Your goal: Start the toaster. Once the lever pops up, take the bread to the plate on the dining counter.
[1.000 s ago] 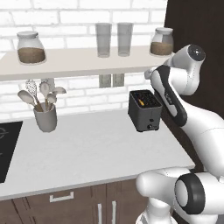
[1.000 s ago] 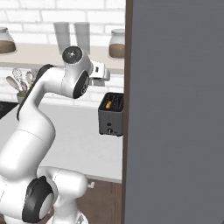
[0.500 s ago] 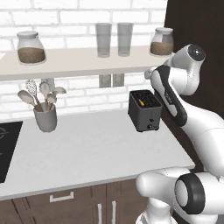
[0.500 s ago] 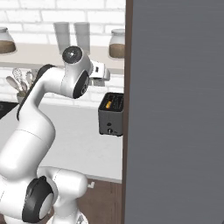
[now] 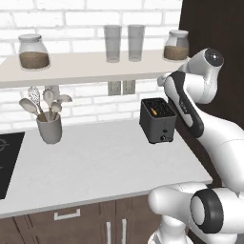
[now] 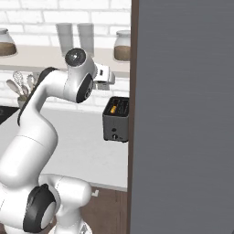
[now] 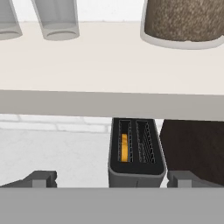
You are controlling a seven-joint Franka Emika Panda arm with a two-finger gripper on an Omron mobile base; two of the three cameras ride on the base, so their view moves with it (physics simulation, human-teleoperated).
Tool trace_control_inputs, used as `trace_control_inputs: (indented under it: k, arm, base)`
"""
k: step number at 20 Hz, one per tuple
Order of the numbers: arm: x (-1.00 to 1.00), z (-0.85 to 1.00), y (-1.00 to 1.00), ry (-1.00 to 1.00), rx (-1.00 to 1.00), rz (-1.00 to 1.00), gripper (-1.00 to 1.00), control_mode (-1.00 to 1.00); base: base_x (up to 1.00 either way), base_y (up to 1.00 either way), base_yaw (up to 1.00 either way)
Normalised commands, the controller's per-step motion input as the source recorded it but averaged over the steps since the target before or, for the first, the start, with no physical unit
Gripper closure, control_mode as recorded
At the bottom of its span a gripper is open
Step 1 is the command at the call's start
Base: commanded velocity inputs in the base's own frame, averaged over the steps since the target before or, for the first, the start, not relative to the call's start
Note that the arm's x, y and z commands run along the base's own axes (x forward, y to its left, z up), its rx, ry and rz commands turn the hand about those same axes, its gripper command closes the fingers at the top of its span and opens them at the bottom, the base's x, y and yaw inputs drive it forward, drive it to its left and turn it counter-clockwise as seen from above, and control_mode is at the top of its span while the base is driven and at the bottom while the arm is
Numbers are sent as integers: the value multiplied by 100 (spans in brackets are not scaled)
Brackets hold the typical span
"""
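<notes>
The dark grey toaster (image 5: pixel 157 121) stands at the back right of the pale worktop (image 5: pixel 95 167), under the shelf. The bread (image 7: pixel 124 146) sits low in its left slot, showing as an orange sliver (image 5: pixel 153 112) (image 6: pixel 113 109). A tiny knob (image 5: pixel 163 138) marks the toaster's front face; the lever is too small to make out. My gripper (image 7: pixel 111 178) hangs above and in front of the toaster at shelf height, looking down into the slots, open with nothing between its fingertips (image 7: pixel 43 177). The plate and the dining counter are out of view.
A shelf (image 5: pixel 86 69) just over the toaster carries two glasses (image 5: pixel 124 43) and jars (image 5: pixel 176 45). A utensil holder (image 5: pixel 49 127) stands at the left, with a cooktop (image 5: pixel 7 162) beyond it. A dark tall cabinet (image 6: pixel 183 114) borders the toaster's right side.
</notes>
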Motion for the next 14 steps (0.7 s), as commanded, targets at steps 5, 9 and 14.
trace_control_inputs:
  k: [5, 9, 14]
  arm:
    - [0, 0, 0, 0, 0, 0, -100, -100]
    - [0, 0, 0, 0, 0, 0, -100, -100]
    - [0, 0, 0, 0, 0, 0, -100, -100]
  base:
    - [0, 0, 0]
    - [0, 0, 0]
    - [0, 0, 0]
